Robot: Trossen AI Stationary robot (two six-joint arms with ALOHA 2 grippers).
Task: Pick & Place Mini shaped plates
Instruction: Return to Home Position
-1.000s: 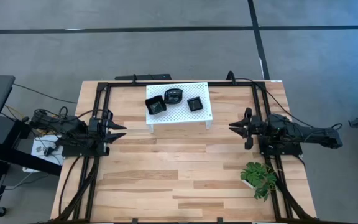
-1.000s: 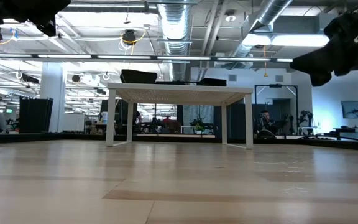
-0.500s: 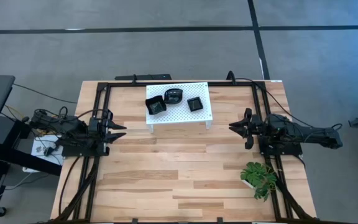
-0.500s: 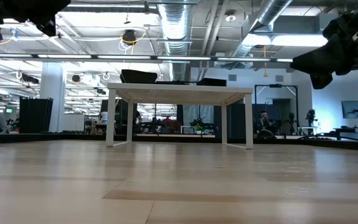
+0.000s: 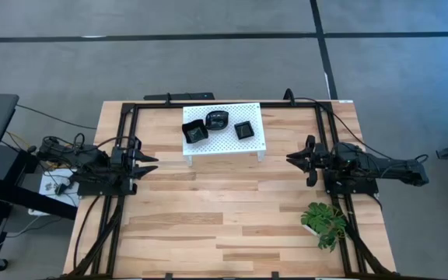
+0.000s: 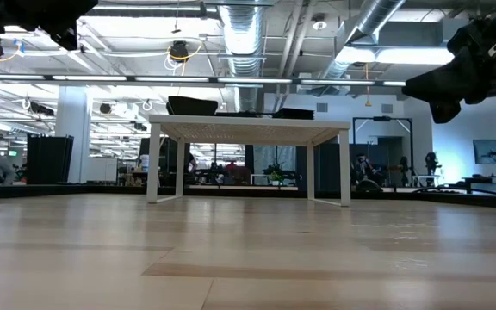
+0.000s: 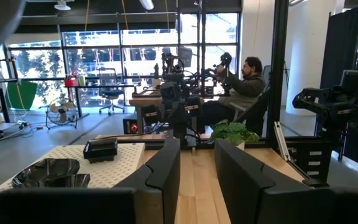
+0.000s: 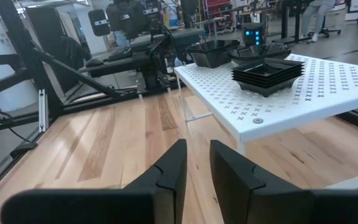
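Observation:
Three small stacks of glossy black mini plates rest on top of the white perforated rack (image 5: 222, 138) at the table's far middle: a square one at the left (image 5: 195, 131), a rounded one in the middle (image 5: 218, 119) and a small square one at the right (image 5: 243, 130). They also show in the right wrist view (image 8: 267, 73) and the left wrist view (image 7: 101, 149). My left gripper (image 5: 149, 163) hovers near the table's left edge, slightly open and empty. My right gripper (image 5: 291, 159) hovers near the right edge, slightly open and empty. Both point toward the table's middle.
A green leafy plant (image 5: 325, 222) stands at the near right corner, close under my right arm. The rack stands on four legs (image 6: 153, 164) with room beneath it. A black frame (image 5: 208, 105) runs around the table. People sit in the room beyond (image 7: 244, 84).

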